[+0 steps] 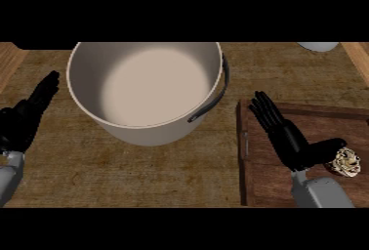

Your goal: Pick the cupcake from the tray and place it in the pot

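Left of the pot point(148, 93), the left hand point(25, 119) is held open, fingers straight. Right of the pot, the right hand point(284, 136) is spread open over the tray point(317, 119), thumb beside the cupcake point(347, 162), which is seen lying on the tray.

Just one camera here, a head view pointing steeply down at the counter point(144, 171). It sits pretty close, so the pot point(148, 90) fills the upper middle and gets cut at the top. Forearms come in from the bottom edge, the wooden tray point(288, 180) runs off the right side. No second view to compare.
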`<state>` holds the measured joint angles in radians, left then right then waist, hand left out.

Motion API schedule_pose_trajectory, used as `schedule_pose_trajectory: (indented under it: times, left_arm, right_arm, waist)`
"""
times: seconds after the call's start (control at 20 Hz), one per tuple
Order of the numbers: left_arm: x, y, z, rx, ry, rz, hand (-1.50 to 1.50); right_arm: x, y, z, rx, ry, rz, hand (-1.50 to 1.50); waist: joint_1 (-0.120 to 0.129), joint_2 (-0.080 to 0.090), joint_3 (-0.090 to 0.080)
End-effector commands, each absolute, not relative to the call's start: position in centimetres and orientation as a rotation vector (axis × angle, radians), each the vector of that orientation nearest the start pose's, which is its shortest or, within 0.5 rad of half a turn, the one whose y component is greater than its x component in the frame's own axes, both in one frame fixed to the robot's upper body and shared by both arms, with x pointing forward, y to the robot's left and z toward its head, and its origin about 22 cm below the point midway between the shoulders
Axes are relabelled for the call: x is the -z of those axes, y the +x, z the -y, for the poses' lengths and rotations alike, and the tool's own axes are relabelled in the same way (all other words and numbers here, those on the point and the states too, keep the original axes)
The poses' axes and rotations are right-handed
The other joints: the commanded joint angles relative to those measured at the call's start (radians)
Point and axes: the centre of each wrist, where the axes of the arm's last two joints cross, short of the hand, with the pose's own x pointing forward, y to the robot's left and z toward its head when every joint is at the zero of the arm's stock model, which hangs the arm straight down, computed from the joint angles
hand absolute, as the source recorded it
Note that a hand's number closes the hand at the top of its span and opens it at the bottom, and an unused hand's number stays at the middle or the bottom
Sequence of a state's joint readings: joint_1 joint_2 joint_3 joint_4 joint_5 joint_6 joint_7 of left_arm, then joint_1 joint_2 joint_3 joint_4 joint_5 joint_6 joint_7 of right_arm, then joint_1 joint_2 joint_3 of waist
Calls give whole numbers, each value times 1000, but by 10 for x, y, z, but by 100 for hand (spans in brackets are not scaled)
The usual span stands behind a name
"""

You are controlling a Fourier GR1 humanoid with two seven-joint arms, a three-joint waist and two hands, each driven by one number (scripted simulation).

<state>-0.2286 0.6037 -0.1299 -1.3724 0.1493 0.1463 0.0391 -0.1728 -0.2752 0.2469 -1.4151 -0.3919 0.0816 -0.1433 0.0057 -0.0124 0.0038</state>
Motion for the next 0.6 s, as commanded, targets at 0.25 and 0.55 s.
schedule_pose_trajectory:
  times: [0.25,0.55]
  left_arm:
    - [10,259,-270,263,65,1325,0]
    - [17,248,-276,195,33,1281,0]
  right_arm:
    - [-34,247,355,-426,-58,1444,150]
    - [-70,255,364,-109,-597,2014,-150]
  waist:
    - [-55,9,-7]
    - [-97,1,-2]
